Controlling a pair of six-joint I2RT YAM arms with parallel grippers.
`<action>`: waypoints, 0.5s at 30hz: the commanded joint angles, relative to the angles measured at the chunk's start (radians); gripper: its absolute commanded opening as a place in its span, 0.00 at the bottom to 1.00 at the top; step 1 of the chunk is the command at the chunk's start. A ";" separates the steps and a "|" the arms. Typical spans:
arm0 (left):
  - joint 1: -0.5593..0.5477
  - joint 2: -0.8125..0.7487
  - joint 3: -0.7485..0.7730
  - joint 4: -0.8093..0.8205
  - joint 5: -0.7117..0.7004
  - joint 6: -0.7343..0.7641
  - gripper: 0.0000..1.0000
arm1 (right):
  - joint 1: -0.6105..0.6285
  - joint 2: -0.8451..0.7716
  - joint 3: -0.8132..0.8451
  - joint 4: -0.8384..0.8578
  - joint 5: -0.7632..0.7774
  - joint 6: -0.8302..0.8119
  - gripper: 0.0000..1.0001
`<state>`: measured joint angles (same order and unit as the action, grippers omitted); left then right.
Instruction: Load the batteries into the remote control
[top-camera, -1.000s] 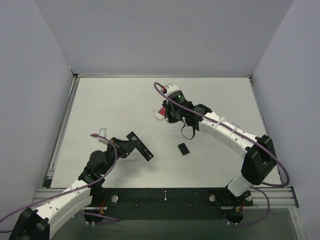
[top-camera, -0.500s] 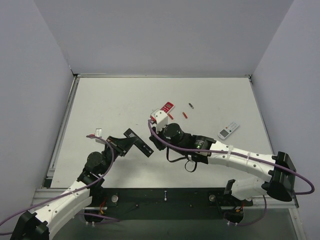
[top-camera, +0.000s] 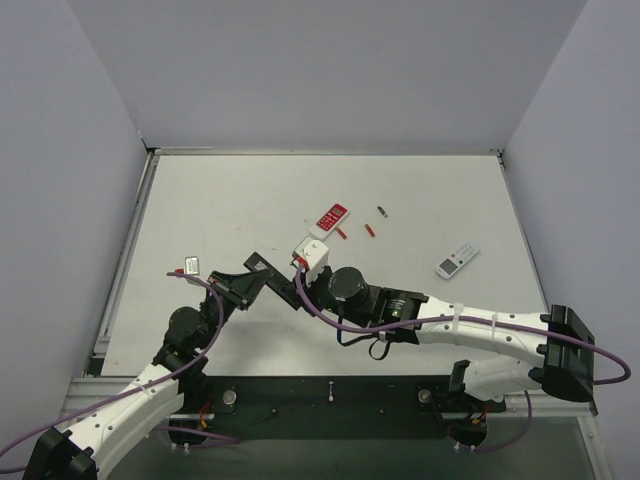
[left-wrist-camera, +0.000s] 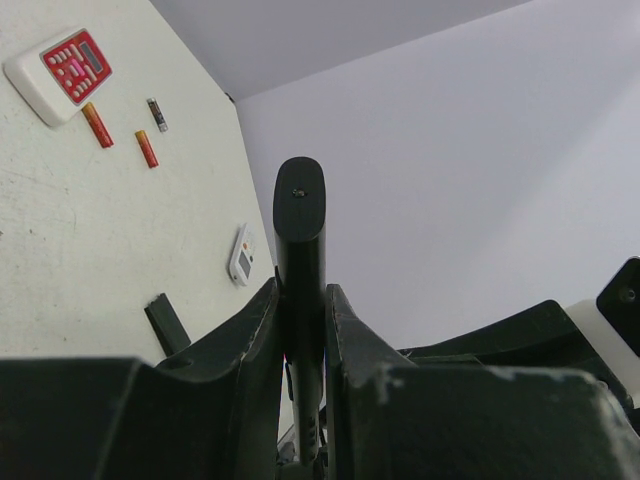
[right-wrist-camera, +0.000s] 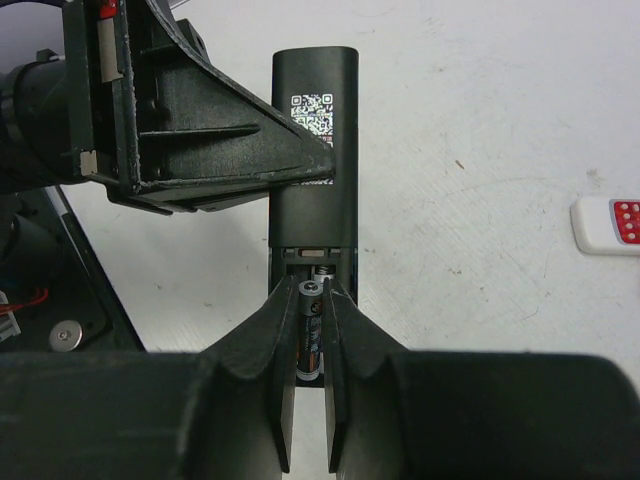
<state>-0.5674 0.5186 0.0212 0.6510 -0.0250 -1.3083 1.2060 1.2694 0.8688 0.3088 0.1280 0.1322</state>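
Black and slim, the remote control (right-wrist-camera: 315, 90) is raised off the white table (top-camera: 220, 210), left of centre in the overhead view. The left gripper (left-wrist-camera: 302, 300) has its fingers pressed against the remote's front and back, pinching it through its thickness. In the right wrist view the remote's back faces the camera, with a white code label near its top. Its battery compartment is open at the lower end, where a small spring shows.

The right gripper (right-wrist-camera: 310, 300) is closed on a battery (right-wrist-camera: 310, 335), which stands lengthwise between the fingers. The battery's upper end is at the mouth of the open compartment, just below the spring. Whether it is seated cannot be told.

Above centre in the overhead view lies the red-and-white remote (top-camera: 331, 216). Two loose batteries (top-camera: 341, 233), both orange, lie just to its lower right. A darker battery (top-camera: 382, 211) lies near them. The small white-grey remote (top-camera: 457, 261) lies well apart at the right. In the left wrist view a flat black cover (left-wrist-camera: 167, 322) lies on the table, near the white-grey remote.
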 joint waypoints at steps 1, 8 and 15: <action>0.004 -0.008 -0.052 0.081 0.014 -0.025 0.00 | 0.009 0.005 -0.010 0.121 0.015 -0.020 0.00; 0.004 -0.002 -0.053 0.104 0.016 -0.043 0.00 | 0.013 0.016 -0.022 0.173 0.007 -0.037 0.00; 0.004 0.000 -0.052 0.124 0.014 -0.063 0.00 | 0.015 0.039 -0.027 0.176 -0.004 -0.046 0.00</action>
<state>-0.5674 0.5217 0.0212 0.6773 -0.0212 -1.3502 1.2125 1.2987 0.8486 0.4255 0.1261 0.1005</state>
